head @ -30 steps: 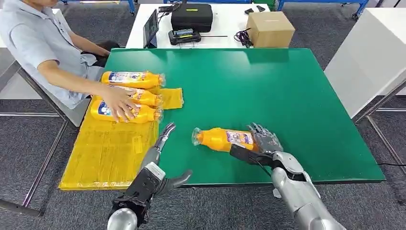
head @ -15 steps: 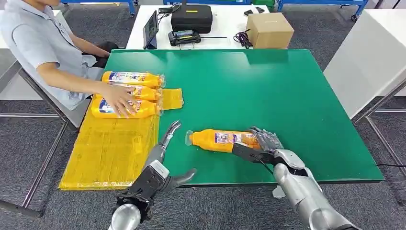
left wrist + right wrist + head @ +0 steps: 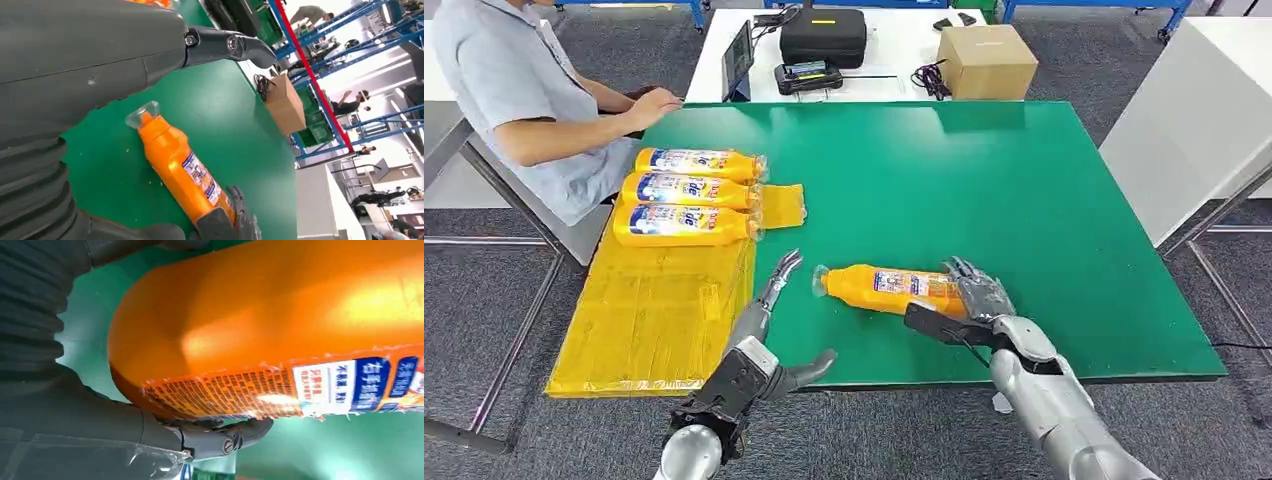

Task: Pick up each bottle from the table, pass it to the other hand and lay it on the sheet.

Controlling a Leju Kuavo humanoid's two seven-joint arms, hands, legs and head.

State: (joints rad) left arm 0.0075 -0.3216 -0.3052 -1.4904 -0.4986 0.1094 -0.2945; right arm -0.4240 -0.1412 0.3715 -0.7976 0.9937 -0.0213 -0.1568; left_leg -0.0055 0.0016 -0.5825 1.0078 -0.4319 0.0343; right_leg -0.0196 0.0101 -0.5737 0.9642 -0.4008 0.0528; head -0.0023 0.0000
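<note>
A person point(image 3: 519, 95) in a grey short-sleeved shirt sits at the far left corner of the green table point(image 3: 984, 190), one hand resting at the table's far left edge. Just beside them, three orange bottles point(image 3: 686, 191) lie side by side on the far end of the yellow sheet point(image 3: 649, 310), which covers the left edge of the table and hangs past its near left corner. Their clear caps point toward the middle of the table.

At the near edge, just right of the sheet, the left hand point(image 3: 764, 340) is spread wide and holds nothing; its fingers reach forward and its thumb sticks out to the right. Just right of those fingertips lies a fourth orange bottle point(image 3: 889, 290) on its side, cap toward the left hand without touching it. The left wrist view shows this bottle point(image 3: 180, 170) lying on the green surface.

The right hand point(image 3: 969, 300) rests open against the bottle's base end near the near edge, fingers and thumb spread around it; the right wrist view shows the thumb point(image 3: 220, 437) pressed against the bottle's label.

Beyond the far edge stands a white table point(image 3: 894, 50) with a black case point(image 3: 824, 32) and a cardboard box point(image 3: 987, 58).
</note>
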